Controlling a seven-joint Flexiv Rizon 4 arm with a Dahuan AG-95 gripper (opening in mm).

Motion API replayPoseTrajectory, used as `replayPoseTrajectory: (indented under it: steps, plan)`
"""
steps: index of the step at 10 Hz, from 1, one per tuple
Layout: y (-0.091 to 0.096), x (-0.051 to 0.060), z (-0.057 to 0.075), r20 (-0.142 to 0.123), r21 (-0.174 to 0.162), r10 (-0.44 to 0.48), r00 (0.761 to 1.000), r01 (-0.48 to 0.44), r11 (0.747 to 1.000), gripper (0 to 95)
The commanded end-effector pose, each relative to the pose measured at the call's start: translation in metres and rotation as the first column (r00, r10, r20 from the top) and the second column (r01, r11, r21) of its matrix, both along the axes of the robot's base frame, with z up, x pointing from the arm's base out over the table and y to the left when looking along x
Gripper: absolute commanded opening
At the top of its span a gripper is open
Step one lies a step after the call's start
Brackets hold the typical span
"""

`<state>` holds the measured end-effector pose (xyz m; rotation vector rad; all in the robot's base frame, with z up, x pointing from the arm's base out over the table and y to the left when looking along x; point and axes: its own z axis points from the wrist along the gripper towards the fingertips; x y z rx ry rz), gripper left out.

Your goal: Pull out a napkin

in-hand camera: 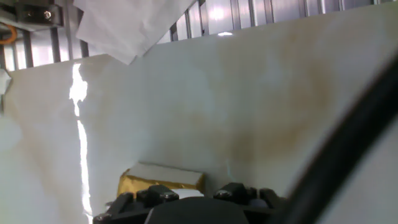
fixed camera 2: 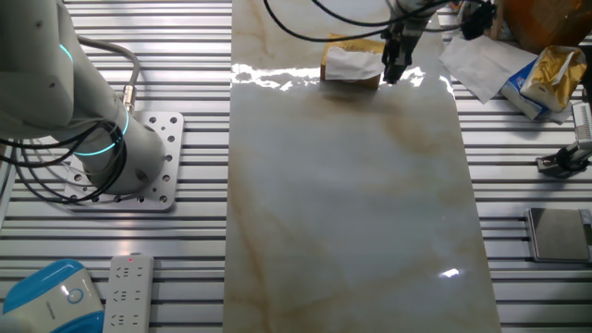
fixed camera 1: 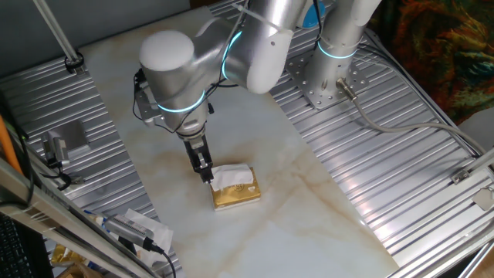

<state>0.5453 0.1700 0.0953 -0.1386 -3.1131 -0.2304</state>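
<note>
The gold tissue pack [fixed camera 1: 236,196] lies on the marble slab, with the white napkin [fixed camera 1: 229,177] sticking up out of its top. My gripper [fixed camera 1: 206,174] points down at the napkin's left edge and touches it. The fingers are partly open on that edge. In the other fixed view the gripper [fixed camera 2: 396,67] stands at the right end of the pack [fixed camera 2: 352,80], against the raised napkin [fixed camera 2: 350,61]. In the hand view the pack [in-hand camera: 149,182] lies just ahead, with a strip of white napkin [in-hand camera: 186,194] between my fingers [in-hand camera: 155,196].
Loose white wrappers [fixed camera 2: 481,60] and a second gold packet [fixed camera 2: 546,79] lie on the ribbed metal beside the slab. The arm's base plate [fixed camera 1: 324,85] is bolted at the far side. Cables and clamps [fixed camera 1: 58,150] sit along the left edge.
</note>
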Motion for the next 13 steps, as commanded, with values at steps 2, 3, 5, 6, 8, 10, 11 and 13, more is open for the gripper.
replayPoseTrajectory:
  steps: [2,3,5,6,8,10,11,13]
  plan:
    - [-0.003,-0.008,-0.007,0.006,0.001,-0.002,1.000,0.002,1.000,76.0]
    - [-0.002,-0.015,-0.011,0.008,0.009,-0.005,1.000,0.005,1.000,76.0]
    - [-0.001,-0.030,-0.020,0.013,0.052,-0.012,1.000,0.012,0.999,76.0]
    - [-0.001,-0.032,-0.021,0.016,0.066,-0.015,1.000,0.014,0.998,76.0]
    - [0.001,-0.034,-0.023,0.028,0.132,-0.031,0.999,0.027,0.991,57.0]
    - [0.003,-0.033,-0.024,0.038,0.210,-0.041,0.998,0.032,0.977,57.0]
    - [0.006,-0.032,-0.025,0.039,0.204,-0.042,0.998,0.033,0.978,57.0]
    - [0.010,-0.030,-0.028,0.041,0.208,-0.038,0.998,0.029,0.978,57.0]
